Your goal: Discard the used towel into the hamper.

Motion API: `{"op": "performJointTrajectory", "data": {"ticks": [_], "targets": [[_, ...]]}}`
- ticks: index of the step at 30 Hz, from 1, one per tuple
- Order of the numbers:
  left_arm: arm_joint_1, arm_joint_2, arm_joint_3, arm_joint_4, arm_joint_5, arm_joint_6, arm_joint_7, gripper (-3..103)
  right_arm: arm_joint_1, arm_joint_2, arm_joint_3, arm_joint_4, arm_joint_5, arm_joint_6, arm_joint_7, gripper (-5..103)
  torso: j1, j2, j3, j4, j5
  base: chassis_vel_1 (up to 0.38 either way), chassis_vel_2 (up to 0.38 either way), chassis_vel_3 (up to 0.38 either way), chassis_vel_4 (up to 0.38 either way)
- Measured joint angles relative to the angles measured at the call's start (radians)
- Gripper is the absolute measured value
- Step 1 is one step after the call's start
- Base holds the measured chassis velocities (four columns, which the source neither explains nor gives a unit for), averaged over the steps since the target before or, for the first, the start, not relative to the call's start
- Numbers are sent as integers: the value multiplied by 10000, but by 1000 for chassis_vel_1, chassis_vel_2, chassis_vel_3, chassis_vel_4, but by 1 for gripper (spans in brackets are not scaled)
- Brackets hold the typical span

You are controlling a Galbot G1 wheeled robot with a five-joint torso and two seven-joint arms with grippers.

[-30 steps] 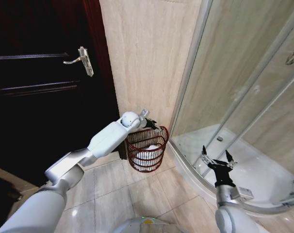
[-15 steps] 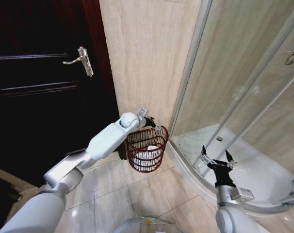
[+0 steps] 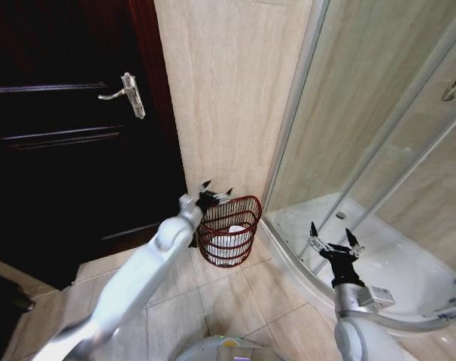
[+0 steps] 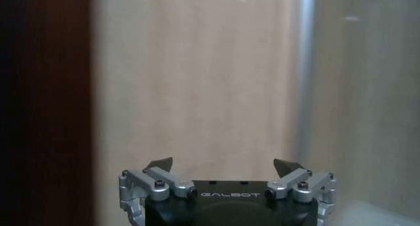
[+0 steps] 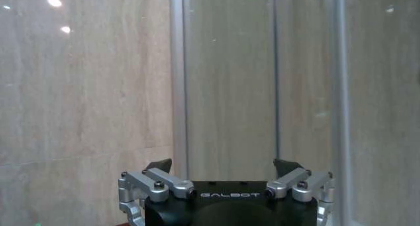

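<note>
White towel (image 3: 226,242) already down inside the hamper (image 3: 229,230), on the floor against the wall. Looks soft, light; easiest pinched at a bunched fold. Left gripper (image 3: 211,194) spread wide, empty, at the rim. Right gripper (image 3: 332,244) likewise apart, idle by the shower.

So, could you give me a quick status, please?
Left gripper open, empty, beside hamper rim. White towel inside hamper. Right gripper open, idle by shower.
</note>
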State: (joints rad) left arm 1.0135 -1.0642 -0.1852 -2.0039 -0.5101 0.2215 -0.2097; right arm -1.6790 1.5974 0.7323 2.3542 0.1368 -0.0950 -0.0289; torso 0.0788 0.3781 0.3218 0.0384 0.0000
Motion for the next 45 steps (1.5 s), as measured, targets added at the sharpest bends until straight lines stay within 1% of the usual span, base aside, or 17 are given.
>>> {"op": "performJointTrajectory", "data": {"ticks": [2, 3, 5, 7, 8, 11, 13, 15, 16, 18, 19, 22, 23, 26, 31, 35, 45], "targets": [[1450, -419, -913, -450, 548, -510, -278, 100, 55, -93, -20, 40, 23, -139, -84, 100, 1, 0, 1, 0, -3, 0, 0, 0, 0], [1450, -419, -913, -450, 548, -510, -278, 100, 55, -93, -20, 40, 23, -139, -84, 100, 1, 0, 1, 0, -3, 0, 0, 0, 0], [2742, -990, -1574, -774, 1316, -1150, -475, 100, 99, -228, -7, 117, 151, -325, -127, 100, 1, 0, 1, -1, -1, 0, 0, 0, 0], [3519, -1440, -2057, -952, 1893, -1571, -538, 100, 106, -338, 27, 204, 283, -480, -233, 100, 1, 1, 1, 0, -3, 0, 0, 0, 0], [3519, -1440, -2057, -952, 1893, -1571, -538, 100, 106, -338, 27, 204, 283, -480, -233, 100, 1, 1, 1, 0, -3, 0, 0, 0, 0], [4653, -2235, -2867, -1322, 2718, -2122, -729, 100, 155, -456, 58, 292, 420, -580, -371, 100, 1, 1, 1, -1, 0, 0, 0, 0, 0], [5142, -2633, -3174, -1545, 3027, -2313, -999, 100, 151, -493, 66, 317, 484, -581, -451, 100, 2, 2, 2, -2, -1, 0, 0, 0, 0], [5231, -2710, -3230, -1594, 3070, -2333, -1040, 100, 147, -499, 69, 324, 496, -581, -464, 100, 2, 1, 2, -3, 0, 0, 0, 0, 0], [5543, -3026, -3458, -1764, 3190, -2396, -1141, 100, 106, -522, 86, 339, 515, -574, -518, 100, 2, 2, 1, -1, 0, 0, 0, 0, 0], [5770, -3248, -3644, -1878, 3229, -2447, -1128, 100, 63, -534, 110, 348, 514, -553, -567, 100, 2, 2, 2, -3, 0, 0, 0, 0, 0], [6075, -3433, -3921, -2023, 3173, -2498, -881, 100, 20, -539, 136, 361, 508, -526, -599, 100, 2, 2, 2, -3, 0, 0, 0, 0, 0], [6495, -3494, -4540, -2201, 2695, -2635, -11, 100, -10, -494, 189, 388, 431, -513, -640, 100, 2, 2, 2, -1, 1, 0, 0, 0, 0], [6495, -3494, -4540, -2201, 2695, -2635, -11, 100, -10, -494, 189, 388, 431, -513, -640, 100, 2, 2, 2, -1, 1, 0, 0, 0, 0], [6785, -3271, -4949, -2568, 2159, -2575, 583, 100, -74, -325, 262, 517, 314, -634, -894, 100, 3, 2, 3, -2, -1, 0, 0, 0, 0], [6757, -3183, -5023, -3057, 1872, -2206, 778, 100, -87, -253, 264, 620, 258, -718, -923, 100, 3, 2, 3, -2, 0, 0, 0, 0, 0], [6507, -3036, -4931, -3043, 1888, -2049, 776, 100, -237, -215, 294, 732, 258, -765, -914, 100, 3, 2, 4, -3, 0, 0, 0, 0, 0], [6246, -2947, -4686, -2969, 2143, -1975, 773, 100, -633, -70, 348, 982, -136, -978, -1007, 100, 4, 2, 4, -3, 0, 0, 0, 0, 0]]}}
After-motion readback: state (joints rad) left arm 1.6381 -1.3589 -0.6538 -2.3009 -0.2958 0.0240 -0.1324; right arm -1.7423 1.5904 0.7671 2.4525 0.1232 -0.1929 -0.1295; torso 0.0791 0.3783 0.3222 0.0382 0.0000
